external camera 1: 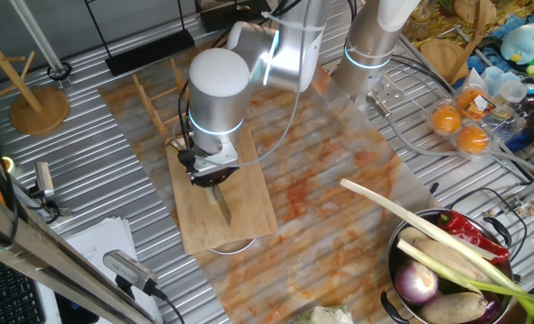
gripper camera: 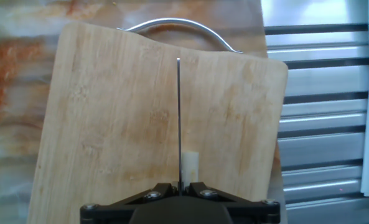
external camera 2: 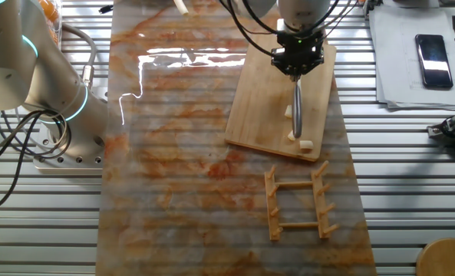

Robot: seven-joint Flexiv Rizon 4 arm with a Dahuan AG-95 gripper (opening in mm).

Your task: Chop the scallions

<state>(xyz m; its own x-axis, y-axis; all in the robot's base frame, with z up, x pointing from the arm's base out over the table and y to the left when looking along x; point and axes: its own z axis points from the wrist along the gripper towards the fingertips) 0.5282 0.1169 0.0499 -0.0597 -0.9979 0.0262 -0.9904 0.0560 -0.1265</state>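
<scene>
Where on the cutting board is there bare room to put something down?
The board is bare on the half away from the knife, and past the blade tip toward the metal handle. It is crowded along the blade, where scallion chunks sit by the edge facing the wooden rack.

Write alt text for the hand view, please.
A knife blade held in the end effector runs edge-on down the middle of a wooden cutting board, with one pale scallion chunk just right of it. A metal handle arcs past the board's far edge.
</scene>
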